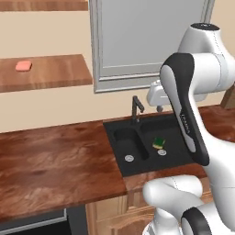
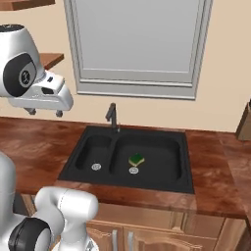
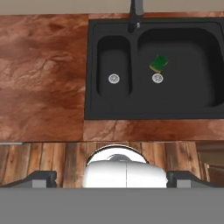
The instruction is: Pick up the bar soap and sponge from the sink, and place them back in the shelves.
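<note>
Two task items lie well apart: the bar soap point(image 1: 23, 65) rests on the shelves point(image 1: 55, 73) at the upper left of the left base view, while the sponge point(image 3: 159, 63) sits in the larger bowl of the sink point(image 3: 92, 65), just beside its round drain point(image 3: 157, 78). My gripper point(image 3: 111, 179) hangs spread wide, holding nothing, above the counter point(image 3: 41, 78).
</note>
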